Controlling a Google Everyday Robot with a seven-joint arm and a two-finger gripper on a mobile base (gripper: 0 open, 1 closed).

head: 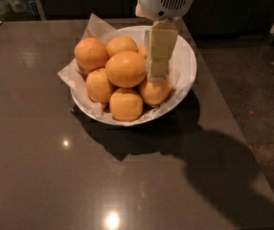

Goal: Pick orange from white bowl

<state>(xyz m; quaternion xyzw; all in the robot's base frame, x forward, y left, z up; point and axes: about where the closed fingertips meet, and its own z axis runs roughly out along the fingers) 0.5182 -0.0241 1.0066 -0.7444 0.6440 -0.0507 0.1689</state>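
The white bowl [186,61], lined with crinkled paper, sits on the dark table and holds a heap of several oranges. The largest, smooth oval orange [125,69] lies on top in the middle. My gripper [158,66] hangs from its white housing at the top of the view, over the right part of the bowl, its pale fingers [160,51] just right of the large orange and above a smaller orange [154,92]. A squarish orange [126,104] lies at the front of the heap.
The dark glossy table [55,166] runs left and toward the front. Its right edge is at the right, with grey floor [256,95] beyond. Dark cabinets stand at the back. The arm's shadow falls on the table at front right.
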